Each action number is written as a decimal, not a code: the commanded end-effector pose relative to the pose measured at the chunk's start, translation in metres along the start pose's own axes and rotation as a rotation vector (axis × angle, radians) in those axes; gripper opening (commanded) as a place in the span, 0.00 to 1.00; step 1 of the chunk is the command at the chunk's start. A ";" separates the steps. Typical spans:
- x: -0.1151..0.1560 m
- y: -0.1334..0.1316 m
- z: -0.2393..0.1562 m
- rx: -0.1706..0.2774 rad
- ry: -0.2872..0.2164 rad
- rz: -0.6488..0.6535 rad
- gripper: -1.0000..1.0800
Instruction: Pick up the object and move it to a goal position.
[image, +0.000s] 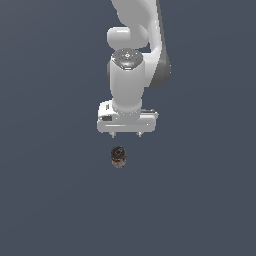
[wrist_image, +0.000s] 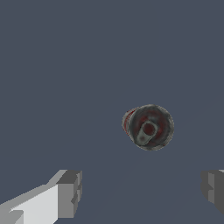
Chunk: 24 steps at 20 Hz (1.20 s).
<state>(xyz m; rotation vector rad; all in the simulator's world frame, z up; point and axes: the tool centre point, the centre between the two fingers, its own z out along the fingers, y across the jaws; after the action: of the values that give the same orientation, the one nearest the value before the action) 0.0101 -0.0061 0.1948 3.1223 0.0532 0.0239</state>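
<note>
The object, a small tin can (image: 118, 157) with a red-and-white label and a dark top, stands upright on the flat grey surface. In the wrist view I look down on the can's (wrist_image: 149, 127) dark lid with its pull tab. My white gripper (image: 126, 135) hangs above the can, a little toward the exterior view's right of it, with its short fingers pointing down. The gripper (wrist_image: 142, 190) is open: its two grey fingertips (wrist_image: 70, 192) stand far apart with nothing between them, and the can lies outside the gap.
A plain dark grey surface (image: 50, 200) fills both views. The white arm (image: 135, 45) rises behind the gripper toward the top of the exterior view.
</note>
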 end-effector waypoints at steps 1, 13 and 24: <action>0.001 0.001 0.003 0.001 -0.001 0.022 0.96; 0.012 0.016 0.031 0.012 -0.010 0.286 0.96; 0.022 0.033 0.061 0.014 -0.019 0.555 0.96</action>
<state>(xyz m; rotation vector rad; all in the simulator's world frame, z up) 0.0330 -0.0378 0.1379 3.0469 -0.7649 0.0019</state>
